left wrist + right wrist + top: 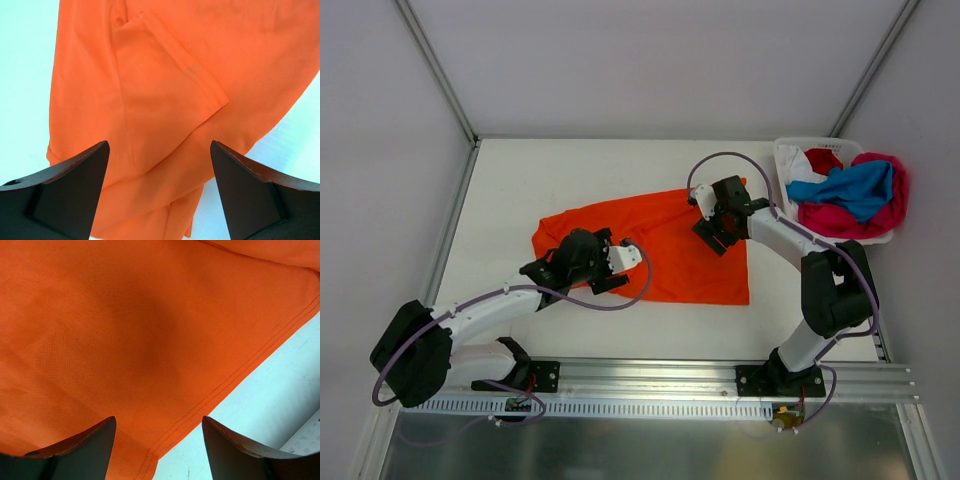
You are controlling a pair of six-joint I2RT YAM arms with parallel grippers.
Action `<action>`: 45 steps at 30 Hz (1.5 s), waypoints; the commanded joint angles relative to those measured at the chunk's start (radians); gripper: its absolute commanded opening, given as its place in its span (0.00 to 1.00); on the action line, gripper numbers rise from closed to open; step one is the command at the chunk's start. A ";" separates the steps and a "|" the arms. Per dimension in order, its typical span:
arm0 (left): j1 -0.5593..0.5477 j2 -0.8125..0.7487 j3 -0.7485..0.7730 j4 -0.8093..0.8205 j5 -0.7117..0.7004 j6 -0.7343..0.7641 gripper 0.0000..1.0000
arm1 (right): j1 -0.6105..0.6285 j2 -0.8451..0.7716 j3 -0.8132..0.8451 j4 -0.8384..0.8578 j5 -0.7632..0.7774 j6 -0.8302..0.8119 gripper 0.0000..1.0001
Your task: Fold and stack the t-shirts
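1. Left gripper (620, 268): the fingers (75, 185) are spread wide with nothing between them. It grips nothing.
2. The orange shirt (690, 250) lies right under it, spread on the table (520, 180) and not folded into a neat shape.
3. In the left wrist view a sleeve (165, 80) lies folded over the body cloth, just ahead of the gap between the fingers. Bare table shows to either side beyond the cloth.
4. Right gripper (715, 228): the fingers (80, 450) are apart, with cloth below them and none pinched between.
5. In the right wrist view the shirt fills everything ahead and to the left. Its stitched hem (240, 372) runs diagonally just ahead of the right finger, with bare table past it.
6. I can't tell whether either set of tips touches the cloth.
7. The two grippers are apart from each other, both over the same shirt, the left over its left part and the right over its far right part.
8. The basket (783, 160) sits off to the right gripper's right, clear of the orange shirt. It holds a blue shirt (860, 185) on a pink shirt (850, 218), with a red shirt (823, 158) and a white shirt (803, 172) behind, all bunched up.
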 commanded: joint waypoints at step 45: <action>-0.034 0.214 -0.021 0.209 0.061 0.206 0.77 | 0.004 0.017 0.048 0.000 0.074 0.004 0.74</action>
